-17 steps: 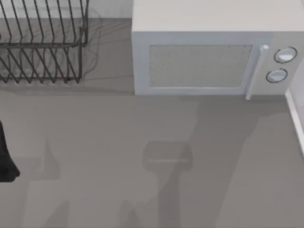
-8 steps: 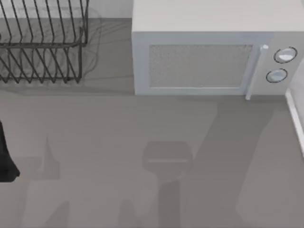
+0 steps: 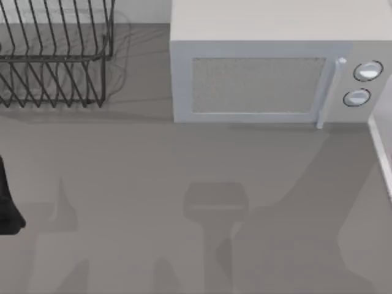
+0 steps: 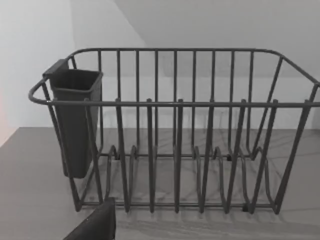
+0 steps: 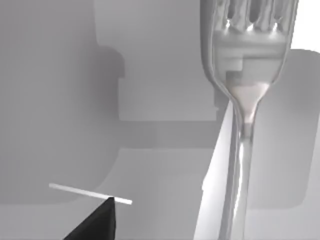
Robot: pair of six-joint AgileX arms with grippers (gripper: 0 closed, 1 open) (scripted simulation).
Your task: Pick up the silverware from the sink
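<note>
The silverware is a shiny metal fork [image 5: 243, 115], seen close up in the right wrist view. It stands upright, tines at the far end and slim handle running back toward the camera. It is still in the pale grey sink basin [image 5: 150, 165]. My right gripper is open and clear of the fork's handle; one dark fingertip [image 5: 100, 222] shows beside it. My left arm [image 3: 7, 205] is parked at the table's left edge.
A white microwave [image 3: 263, 79] stands at the back, door shut, two round knobs on its right. A dark wire dish rack [image 3: 55, 55] with a cutlery cup [image 4: 75, 120] sits at the back left. A white rim [image 3: 383, 153] runs along the right edge.
In the top view the large arm shadow on the table has swept toward the right. The left arm, rack and microwave have not moved.
</note>
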